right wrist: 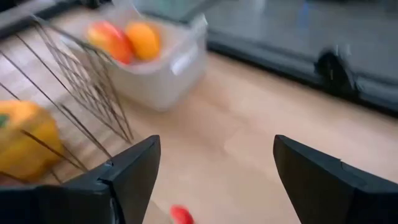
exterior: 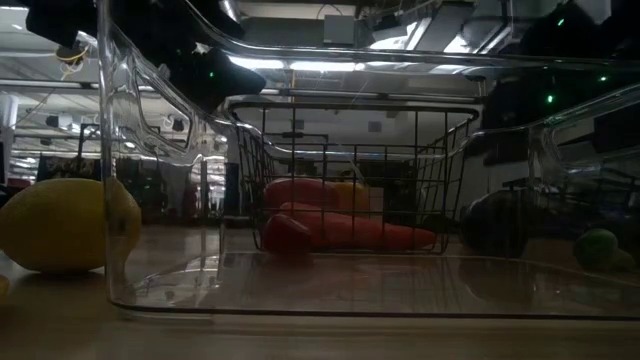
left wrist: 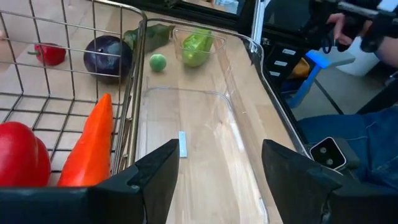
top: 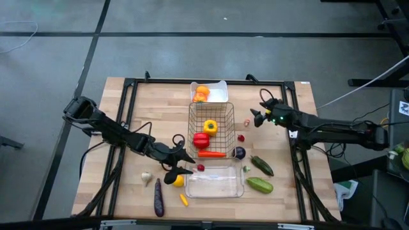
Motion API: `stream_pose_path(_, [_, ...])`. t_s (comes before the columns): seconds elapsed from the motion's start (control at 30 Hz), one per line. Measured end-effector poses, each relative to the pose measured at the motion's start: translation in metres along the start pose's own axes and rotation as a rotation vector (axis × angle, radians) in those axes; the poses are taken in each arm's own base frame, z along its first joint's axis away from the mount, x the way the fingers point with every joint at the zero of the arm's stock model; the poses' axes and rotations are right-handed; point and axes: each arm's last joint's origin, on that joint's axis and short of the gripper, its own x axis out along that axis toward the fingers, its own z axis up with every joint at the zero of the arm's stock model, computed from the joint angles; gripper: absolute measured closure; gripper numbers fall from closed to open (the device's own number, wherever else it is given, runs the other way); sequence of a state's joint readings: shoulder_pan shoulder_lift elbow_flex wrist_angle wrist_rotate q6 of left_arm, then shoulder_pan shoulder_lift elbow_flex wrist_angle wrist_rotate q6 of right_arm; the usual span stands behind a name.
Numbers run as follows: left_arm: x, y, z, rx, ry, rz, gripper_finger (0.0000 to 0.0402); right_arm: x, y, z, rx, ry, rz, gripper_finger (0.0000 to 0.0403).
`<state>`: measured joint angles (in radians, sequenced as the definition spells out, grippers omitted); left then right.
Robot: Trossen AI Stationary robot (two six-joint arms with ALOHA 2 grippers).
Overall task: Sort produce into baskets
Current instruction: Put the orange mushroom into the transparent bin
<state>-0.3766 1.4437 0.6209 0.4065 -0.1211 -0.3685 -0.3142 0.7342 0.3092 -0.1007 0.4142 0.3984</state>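
A light wooden table [top: 128, 140] with a black frame along its edges carries everything. At the far middle sits a white tray [top: 217, 94]; just nearer stands a wire basket [top: 211, 131], and nearer still a clear tray [top: 214, 184]. Right of the basket lie a small red radish [top: 246, 122], a round purple eggplant [top: 239, 153] and two green cucumbers [top: 261, 176]. To the near left lie a garlic [top: 147, 177], a lemon [top: 178, 181] and a long purple eggplant [top: 158, 198]
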Motion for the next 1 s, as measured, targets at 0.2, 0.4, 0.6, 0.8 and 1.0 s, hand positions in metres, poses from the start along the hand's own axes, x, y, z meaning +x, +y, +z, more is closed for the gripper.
stream_pose_path(0.2, [0.001, 0.006, 0.002, -0.013, -0.006, 0.020, 0.0178, 0.011, -0.002, -0.008, 0.014, 0.130, 0.062, 0.0093])
stream_pose_path(0.4, [0.001, 0.012, 0.004, -0.022, -0.012, 0.038, 0.0178, 0.021, -0.001, -0.015, -0.009, 0.188, 0.035, 0.0093])
stream_pose_path(0.6, [0.001, 0.012, 0.004, -0.018, -0.012, 0.039, 0.0178, 0.032, 0.002, -0.022, -0.028, 0.233, 0.019, 0.0093])
stream_pose_path(0.8, [0.001, 0.012, 0.004, -0.019, -0.011, 0.040, 0.0178, 0.043, 0.006, -0.026, -0.027, 0.258, 0.053, 0.0093])
stream_pose_path(1.0, [0.001, 0.012, 0.004, -0.019, -0.011, 0.040, 0.0178, 0.052, 0.006, -0.034, -0.040, 0.299, 0.037, 0.0093])
